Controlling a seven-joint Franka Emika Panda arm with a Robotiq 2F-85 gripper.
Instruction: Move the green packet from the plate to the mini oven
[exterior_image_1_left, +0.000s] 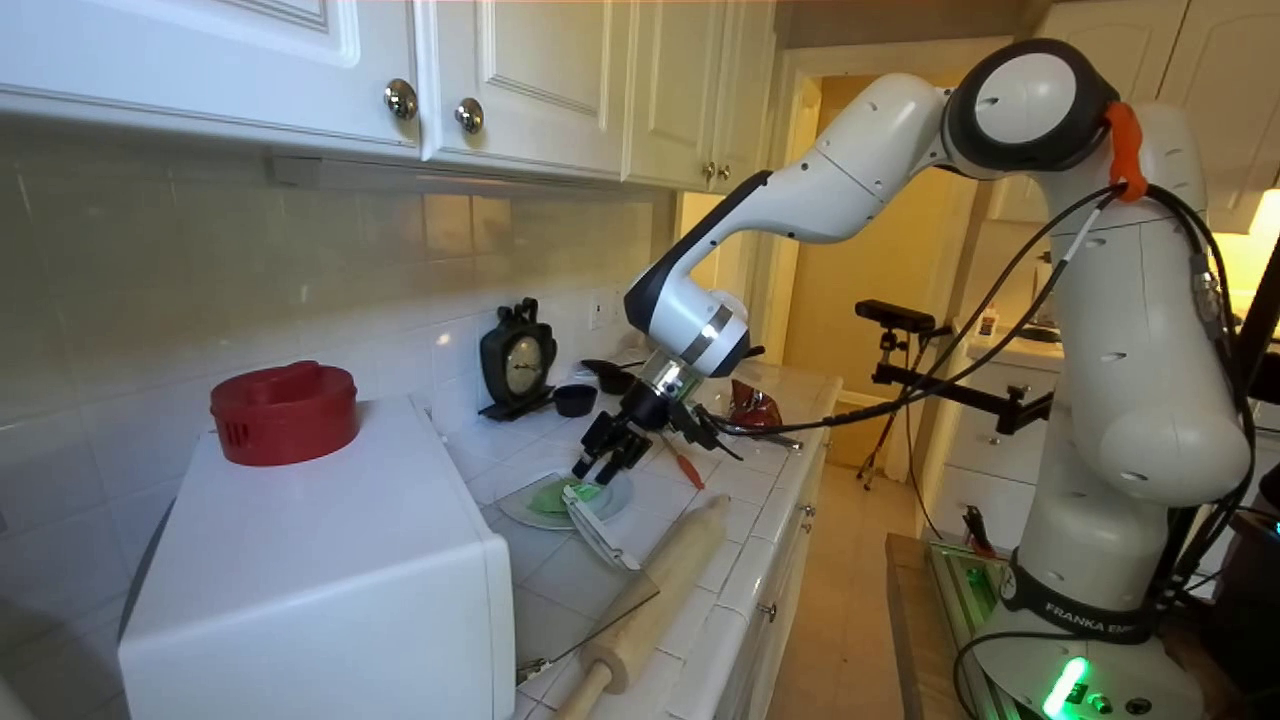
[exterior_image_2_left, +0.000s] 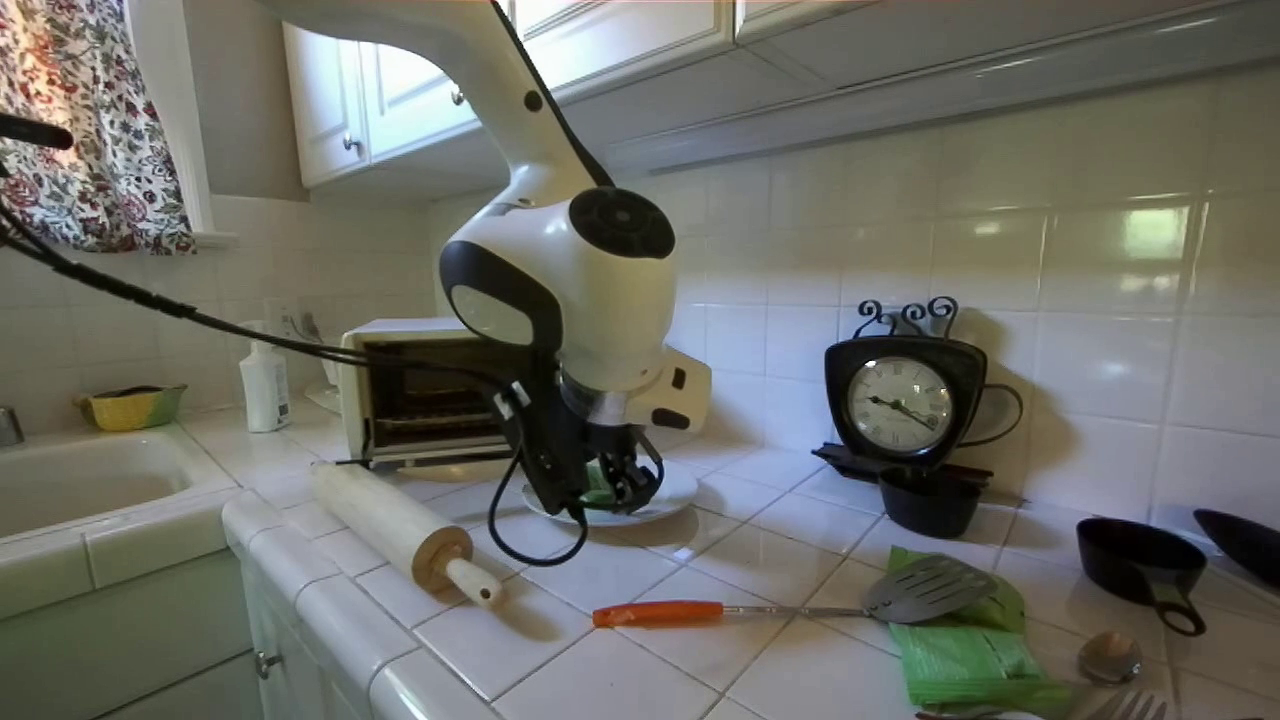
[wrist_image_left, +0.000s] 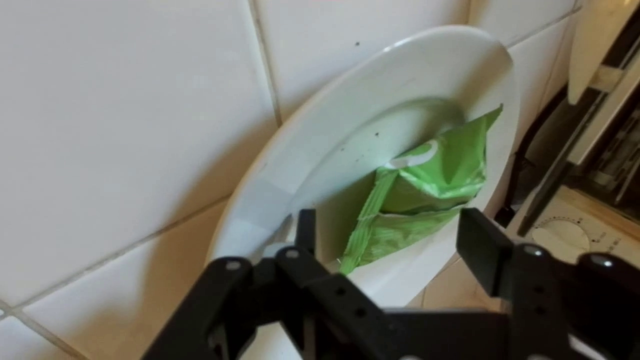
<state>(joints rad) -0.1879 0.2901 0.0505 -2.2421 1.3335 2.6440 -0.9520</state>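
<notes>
In an exterior view, a smooth-sided white mini oven (exterior_image_1_left: 330, 540) carries a round red container (exterior_image_1_left: 285, 420), while a black gripper (exterior_image_1_left: 592, 473) hangs over a pale plate (exterior_image_1_left: 617, 498) holding a bright green packet (exterior_image_1_left: 550, 497), near a wooden rolling pin (exterior_image_1_left: 655, 595). Also in an exterior view, the oven's dark, racked interior (exterior_image_2_left: 430, 395) shows, and an orange-handled slotted spatula (exterior_image_2_left: 925, 588) lies across a crumpled green pouch (exterior_image_2_left: 965, 655) on white tile (exterior_image_2_left: 640, 680). Only the wrist view details the packet's crinkled wrapper, its crimped seal (wrist_image_left: 372, 215) and the oven's dial (wrist_image_left: 561, 240); the jaws stand apart, with the packet, lying on the plate, framed between the fingertips (wrist_image_left: 306, 227) and seemingly beyond them.
</notes>
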